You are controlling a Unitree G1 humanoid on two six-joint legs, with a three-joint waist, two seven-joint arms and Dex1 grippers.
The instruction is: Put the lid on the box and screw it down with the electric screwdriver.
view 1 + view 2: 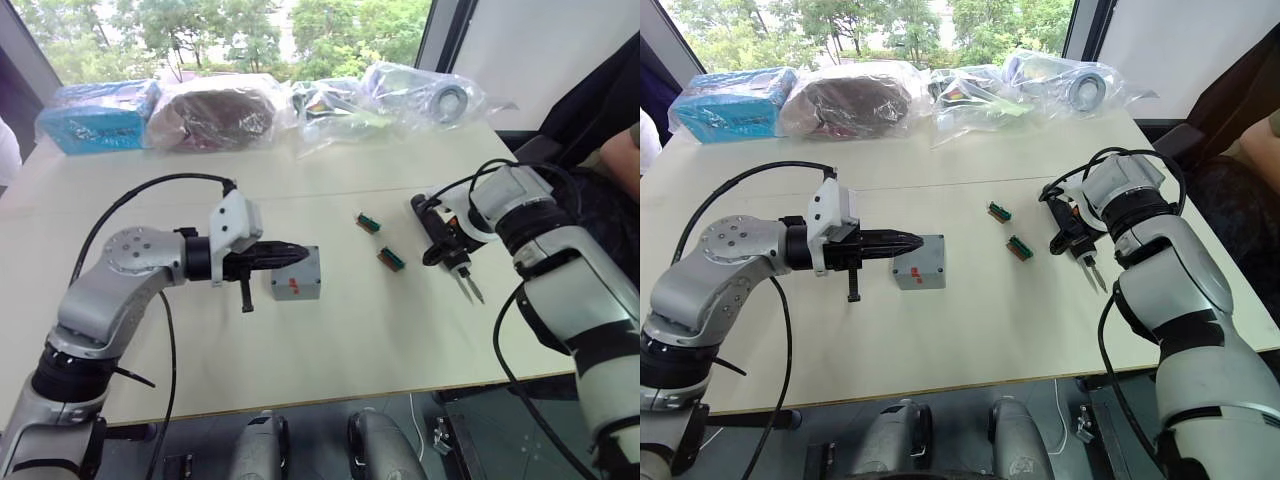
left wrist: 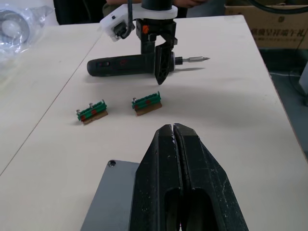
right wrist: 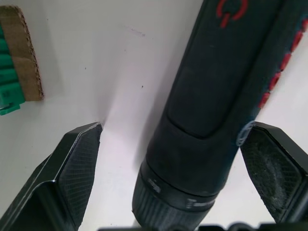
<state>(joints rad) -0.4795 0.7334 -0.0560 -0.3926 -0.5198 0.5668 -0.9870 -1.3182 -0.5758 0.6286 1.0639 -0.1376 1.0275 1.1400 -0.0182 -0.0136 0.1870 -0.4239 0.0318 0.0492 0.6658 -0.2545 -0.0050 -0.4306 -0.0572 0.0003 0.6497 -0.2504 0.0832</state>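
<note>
The grey square lid [image 1: 300,283] lies flat top up at the table's middle, with a screw hole at one corner [image 2: 111,163]. The box sits under the lid, with small red marks on its front side. My left gripper [image 1: 303,254] is shut, with its tips just over the lid's near part [image 2: 108,197]. To the right, the black electric screwdriver [image 2: 120,66] lies on the table with its bit pointing toward the front edge. Over it stands my right gripper [image 3: 178,130], open, with one finger on each side of the barrel [image 3: 211,86].
Two small green-and-brown blocks [image 1: 368,222] [image 1: 391,259] lie between the lid and the screwdriver. A blue package [image 1: 95,118] and several clear plastic bags [image 1: 400,95] line the table's far edge. A person's arm [image 1: 622,150] shows at the far right.
</note>
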